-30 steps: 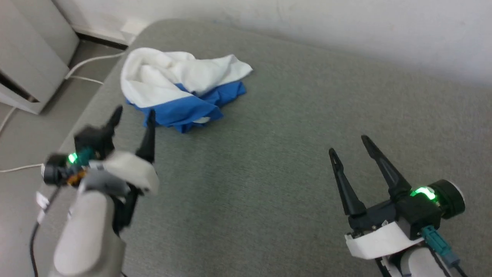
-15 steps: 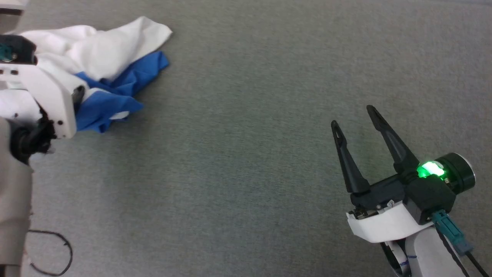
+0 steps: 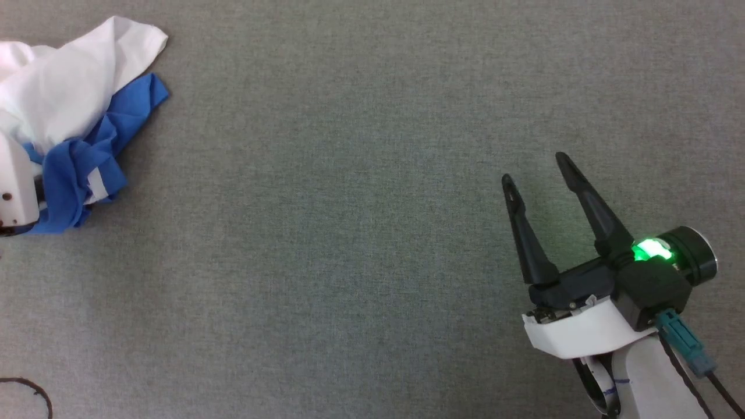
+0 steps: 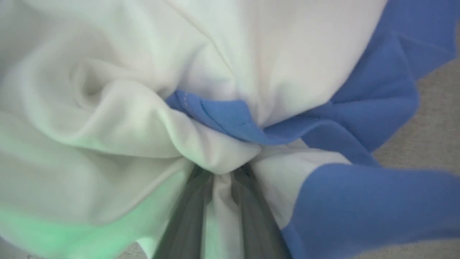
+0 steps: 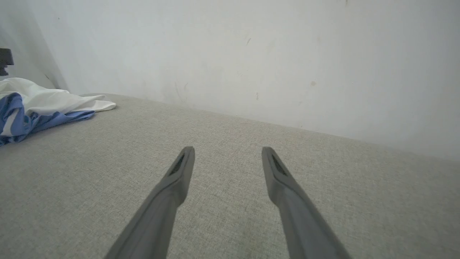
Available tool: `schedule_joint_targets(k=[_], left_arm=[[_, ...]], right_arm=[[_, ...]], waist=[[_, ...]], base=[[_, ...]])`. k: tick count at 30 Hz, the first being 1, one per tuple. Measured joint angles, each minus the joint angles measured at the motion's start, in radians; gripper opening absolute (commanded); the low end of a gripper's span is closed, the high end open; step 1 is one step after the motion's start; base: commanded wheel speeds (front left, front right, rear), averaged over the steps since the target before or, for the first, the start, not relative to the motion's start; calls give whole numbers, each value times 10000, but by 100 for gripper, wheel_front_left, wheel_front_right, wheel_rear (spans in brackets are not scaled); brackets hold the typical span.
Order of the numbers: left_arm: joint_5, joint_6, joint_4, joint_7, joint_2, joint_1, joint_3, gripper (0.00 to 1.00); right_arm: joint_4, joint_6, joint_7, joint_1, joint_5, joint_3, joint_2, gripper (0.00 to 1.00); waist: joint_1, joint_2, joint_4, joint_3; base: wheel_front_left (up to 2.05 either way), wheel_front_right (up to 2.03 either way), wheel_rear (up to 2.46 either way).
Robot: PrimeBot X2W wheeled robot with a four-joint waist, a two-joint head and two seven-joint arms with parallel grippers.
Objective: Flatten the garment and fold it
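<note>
**Left fingers pinch the crumpled shirt at the bench's left edge**

The garment [image 3: 70,99] lies in a crumpled heap at the far left of the grey cloth-covered bench [image 3: 349,233], white cloth bunched on top and blue folds spilling out beneath and to the near side; nothing of it is spread flat, and no print can be made out among the folds. Seen from the left wrist, the left gripper [image 4: 222,172] is buried in the heap; its two dark fingers [image 4: 187,216] stand close together with a ridge of white cloth nipped between them, and blue cloth gathers just beyond the tips. The right gripper [image 3: 534,169] hovers over bare bench at the lower right, well apart from the shirt; its fingers [image 3: 527,244] are spread wide with nothing between them, and a green light [image 3: 649,251] glows on its wrist. From the right wrist the shirt shows at the left margin, lying low on the bench before a pale wall [image 5: 251,54]; a loop of black cable [image 3: 29,390] curls at the lower left corner of the head view.
</note>
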Motion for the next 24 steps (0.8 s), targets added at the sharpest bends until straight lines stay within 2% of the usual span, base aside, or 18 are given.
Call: schedule_joint_targets(k=[4,8,15,24], left_arm=[[35,69,-46,-920,-36,374,157,0],[449,38,-410,-2439,-50,523,-73,0],[842,-46,-1279,-5350,-90,56,-270,0],[1336,-52,-2470,-8059,-343,-715,-1145,0]], right_arm=[[113,0,0,5,0,-75,27,100],[274,0,0,77,2,-295,52,100],[579,0,0,540,10,-748,73,100],[825,0,-2,1091,299,-1164,84,100]], waist=[[1,0,-23,-292],[2,0,20,-798],[0,0,184,-1938],[-2,0,248,-3537]], base=[[0,0,0],[0,0,0],[0,0,0],[0,0,0]])
